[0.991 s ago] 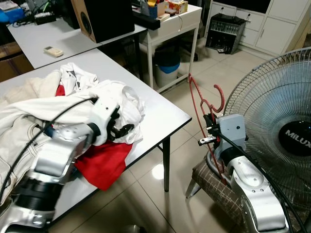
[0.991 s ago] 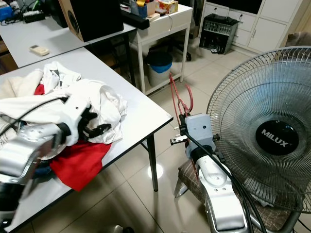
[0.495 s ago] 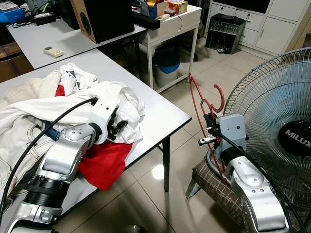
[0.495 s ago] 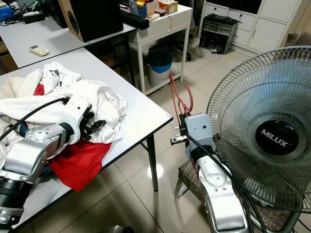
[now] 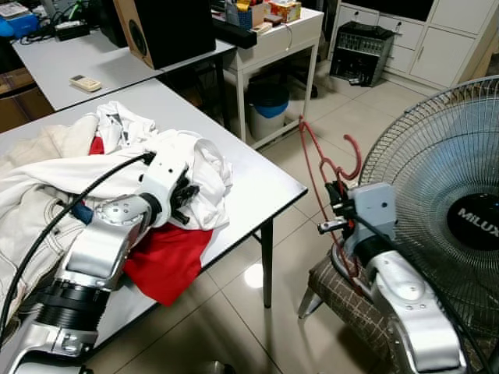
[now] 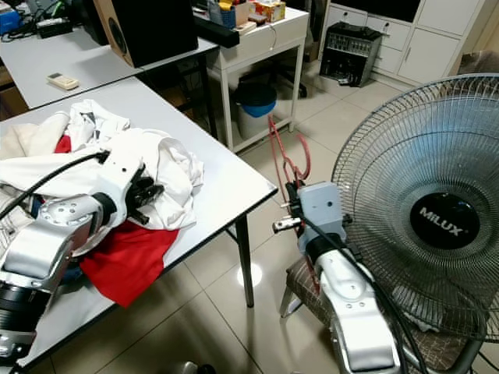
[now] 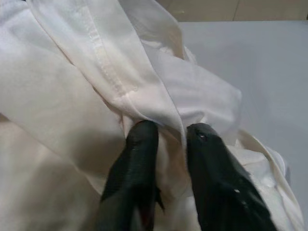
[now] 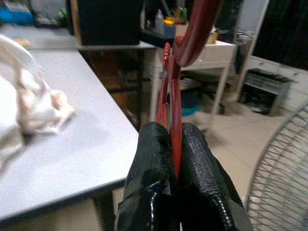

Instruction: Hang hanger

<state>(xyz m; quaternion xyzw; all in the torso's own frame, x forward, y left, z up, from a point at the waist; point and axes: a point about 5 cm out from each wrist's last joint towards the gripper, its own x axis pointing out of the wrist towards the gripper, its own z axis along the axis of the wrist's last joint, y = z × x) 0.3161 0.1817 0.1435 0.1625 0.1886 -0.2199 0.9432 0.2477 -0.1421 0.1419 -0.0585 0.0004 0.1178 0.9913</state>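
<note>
One red hanger upright, hook topmost, in right gripper.

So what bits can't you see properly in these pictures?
- Red hanger: its lower end is hidden behind the right pincer and arm in the eye views; its hook runs off the edge in the right wrist view.
- Red cloth: mostly buried under the white shirt and left arm.
- Left pincer: fingertips are sunk into shirt folds, so what lies beneath is unclear.
- Fan: cut off by the picture's edge.
</note>
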